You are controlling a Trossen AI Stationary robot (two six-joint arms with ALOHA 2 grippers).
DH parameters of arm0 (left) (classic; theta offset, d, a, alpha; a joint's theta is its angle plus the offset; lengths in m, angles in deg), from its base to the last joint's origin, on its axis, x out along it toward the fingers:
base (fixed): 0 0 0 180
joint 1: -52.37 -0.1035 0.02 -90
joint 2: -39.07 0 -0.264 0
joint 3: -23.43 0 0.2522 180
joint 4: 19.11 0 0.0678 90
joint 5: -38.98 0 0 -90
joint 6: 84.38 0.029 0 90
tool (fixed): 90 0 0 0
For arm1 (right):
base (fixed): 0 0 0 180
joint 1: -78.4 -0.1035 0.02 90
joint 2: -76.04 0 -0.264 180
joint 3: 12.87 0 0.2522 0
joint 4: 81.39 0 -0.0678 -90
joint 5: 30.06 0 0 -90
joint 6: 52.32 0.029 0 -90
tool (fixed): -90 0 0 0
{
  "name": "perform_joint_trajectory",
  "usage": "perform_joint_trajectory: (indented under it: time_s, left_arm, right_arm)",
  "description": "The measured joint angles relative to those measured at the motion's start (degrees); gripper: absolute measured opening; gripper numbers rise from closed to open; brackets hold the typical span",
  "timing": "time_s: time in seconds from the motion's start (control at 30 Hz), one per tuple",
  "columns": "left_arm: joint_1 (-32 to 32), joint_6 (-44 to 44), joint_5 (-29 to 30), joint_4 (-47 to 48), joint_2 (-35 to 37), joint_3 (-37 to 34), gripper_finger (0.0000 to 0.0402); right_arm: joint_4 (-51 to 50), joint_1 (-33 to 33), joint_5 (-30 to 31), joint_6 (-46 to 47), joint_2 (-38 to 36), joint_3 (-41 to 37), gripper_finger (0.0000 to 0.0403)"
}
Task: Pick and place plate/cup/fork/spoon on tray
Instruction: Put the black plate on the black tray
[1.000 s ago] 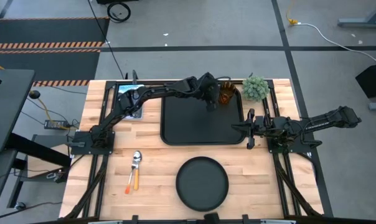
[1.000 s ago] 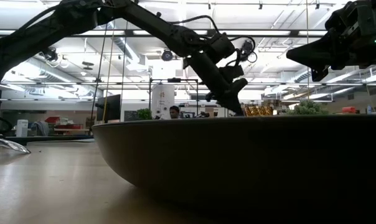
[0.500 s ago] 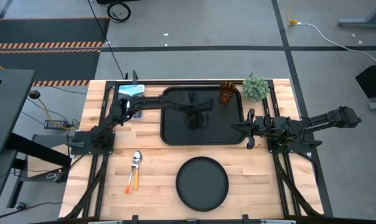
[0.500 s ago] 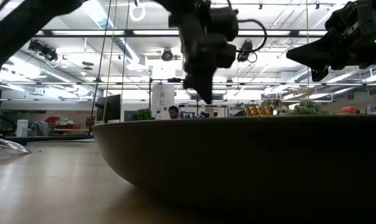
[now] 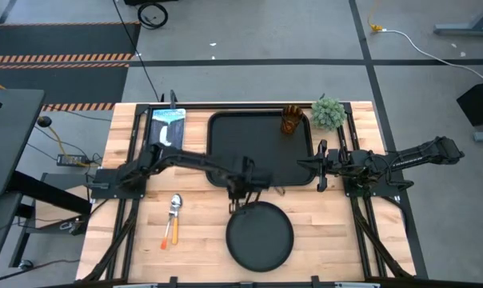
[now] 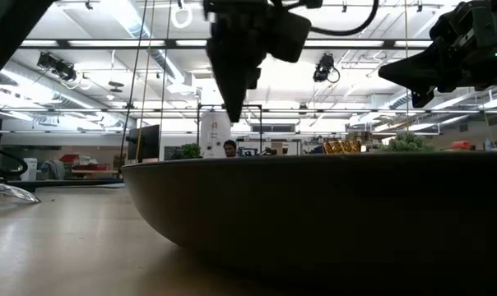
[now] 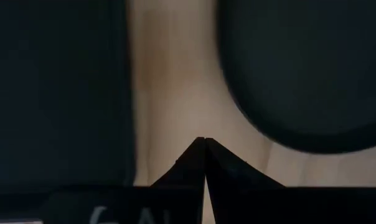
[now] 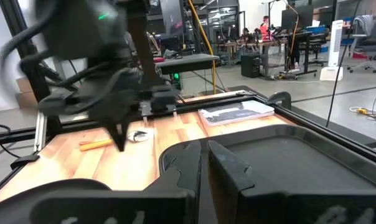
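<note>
So we've got a light butcher-block table (image 5: 193, 240) with a big matte black rectangular tray (image 5: 261, 152), rounded corners and a raised rim, sitting toward the far side. The amber see-through cup (image 5: 292, 120) stands in the tray's far right corner, right next to a fuzzy green plant (image 5: 327, 113) that sits off the tray. The round flat black plate (image 5: 260, 235) lies on the wood just in front of the tray, not on it. Spoon (image 5: 175, 206) with its shiny bowl and the orange-handled fork (image 5: 166, 234) lie side by side on the near left of the table.

From above we see the left arm stretched low across the table, with the left gripper (image 5: 240, 194) over the strip of wood between tray and plate. The left wrist view fills in the rest: its fingers (image 7: 194, 163) are pressed together to a point, nothing between them, plate edge on one side and tray on the other. In the low view the plate's rim fills the frame and the gripper (image 6: 231, 107) hangs pointing straight down, above it.

The right gripper (image 5: 320, 166) is parked over the tray's right edge; in its own view the fingers (image 8: 228, 165) look closed and empty.
</note>
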Motion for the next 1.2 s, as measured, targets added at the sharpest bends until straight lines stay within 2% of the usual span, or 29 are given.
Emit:
perform_joint_trajectory:
  time_s: [0.2,0.43,0.6,0.7,0.83,0.93,1.07,1.2]
  left_arm:
    - [3.8,-1.6,7.3,4.2,0.6,-0.2,0.0015]
    - [7.2,-3.9,12.4,2.3,1.5,-0.4,0.0015]
    - [9.2,-5.1,14.2,-1.1,2.6,-6.6,0.0015]
    - [9.4,-8.7,14.2,-5.5,7.0,-13.6,0.0015]
    - [9.3,-16.4,13.0,-19.4,14.7,-26.0,0.0015]
    - [9.3,-25.7,11.3,-29.4,18.6,-32.7,0.0015]
    - [9.6,-41.1,11.7,-34.6,19.9,-36.3,0.0029]
    - [10.7,-48.3,12.4,-38.0,19.6,-36.1,0.0085]
  right_arm:
    - [0.0,0.0,0.0,0.0,0.0,0.0,0.0034]
    - [0.0,0.0,0.0,0.0,0.0,0.0,0.0034]
    - [0.0,0.0,0.0,0.0,0.0,0.0,0.0034]
    - [0.0,0.0,0.0,0.0,0.0,0.0,0.0034]
    - [0.0,0.0,0.0,0.0,0.0,0.0,0.0034]
    - [0.0,0.0,0.0,0.0,0.0,0.0,0.0034]
    - [0.0,0.0,0.0,0.0,0.0,0.0,0.0034]
    - [0.0,0.0,0.0,0.0,0.0,0.0,0.0034]
